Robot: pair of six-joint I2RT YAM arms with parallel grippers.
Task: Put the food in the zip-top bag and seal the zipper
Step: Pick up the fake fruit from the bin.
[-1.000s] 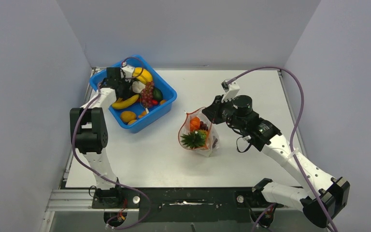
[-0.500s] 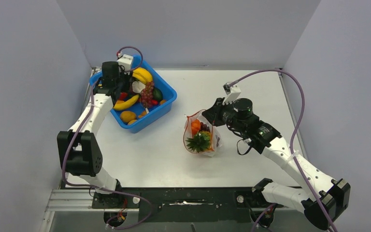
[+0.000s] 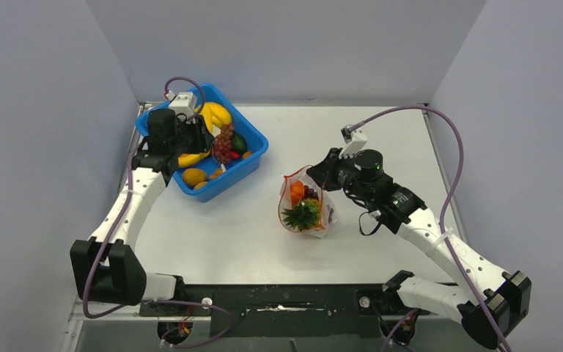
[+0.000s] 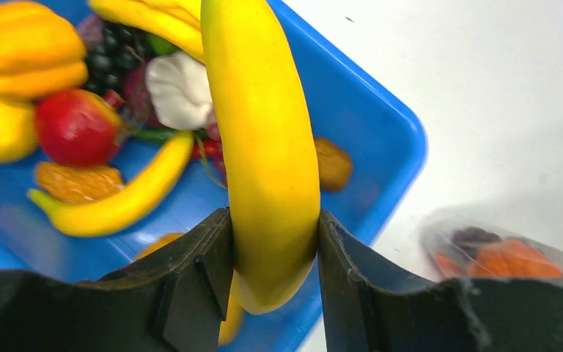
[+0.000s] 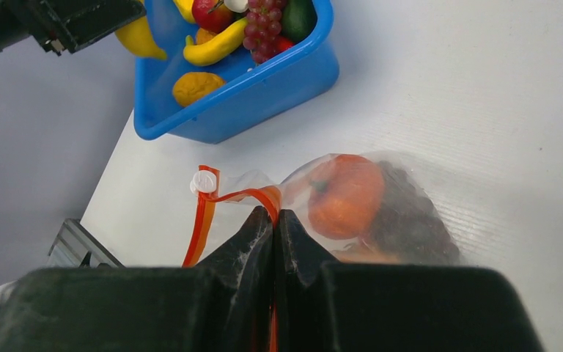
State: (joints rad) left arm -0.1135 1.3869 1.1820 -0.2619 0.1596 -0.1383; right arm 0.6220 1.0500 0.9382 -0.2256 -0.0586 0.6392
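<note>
Left gripper (image 4: 273,246) clamps a banana (image 4: 260,132) over the blue bin (image 4: 383,139); right gripper (image 5: 273,220) pinches the zipper (image 5: 205,213).

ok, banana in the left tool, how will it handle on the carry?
Likely slippery: the banana is glossy and curved, and the left tool pinches it near one end, so it may pivot. Probably stiff and light: no dent shows where it is pinched. Set down, it would probably rock rather than roll.

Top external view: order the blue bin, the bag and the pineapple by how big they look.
Largest: blue bin, clearly.
Middle: bag, smaller than the bin.
Smallest: pineapple, which sits inside the bag.
</note>
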